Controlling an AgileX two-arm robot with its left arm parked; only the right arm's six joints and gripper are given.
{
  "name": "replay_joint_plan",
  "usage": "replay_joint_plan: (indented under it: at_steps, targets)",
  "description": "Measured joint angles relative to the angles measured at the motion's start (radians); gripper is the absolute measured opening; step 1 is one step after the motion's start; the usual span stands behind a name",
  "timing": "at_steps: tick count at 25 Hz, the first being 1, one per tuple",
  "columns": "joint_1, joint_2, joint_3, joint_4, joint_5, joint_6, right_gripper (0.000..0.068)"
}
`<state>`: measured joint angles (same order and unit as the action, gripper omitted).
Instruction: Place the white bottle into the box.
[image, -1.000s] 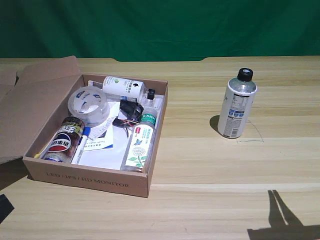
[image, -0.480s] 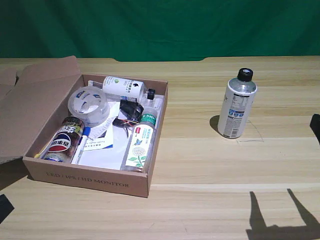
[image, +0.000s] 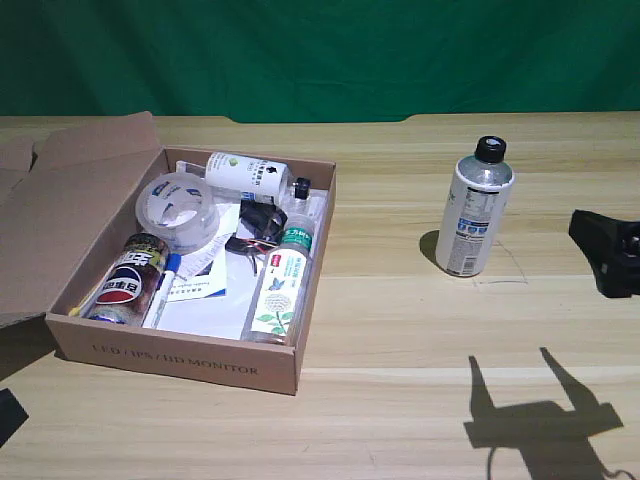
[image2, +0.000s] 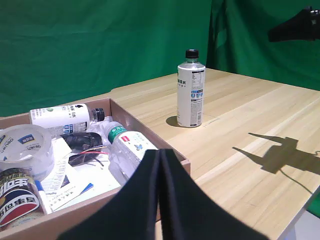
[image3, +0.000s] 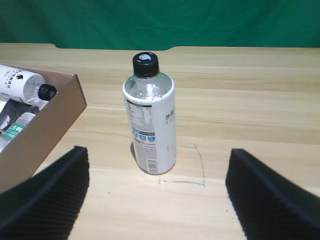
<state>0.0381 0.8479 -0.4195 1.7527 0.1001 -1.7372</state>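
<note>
Now | white bottle (image3: 149, 117) upright, free | jaws apart, tips cut off | box (image: 180, 355) open

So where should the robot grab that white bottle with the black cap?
Probably around the middle of the white bottle, on the label below the rounded shoulder. It stands upright and alone on the table, with straight round sides and clear space all about. The open pincer already faces it, a finger each side, so coming in level from the exterior view's right looks easiest. The small cap offers less to hold.
</note>
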Motion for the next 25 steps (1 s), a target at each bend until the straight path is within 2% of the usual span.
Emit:
replay_joint_plan:
  at_steps: [12,18,21,25]
  targets:
    - [0.018,0.396,-0.210,-0.008,0.095,0.006,0.0679]
    - [0.173,0.591,-0.341,-0.018,-0.069,-0.001,0.0679]
    - [0.180,0.642,-0.394,-0.014,-0.114,0.002,0.0679]
    - [0.182,0.675,-0.452,-0.009,-0.146,0.079,0.0680]
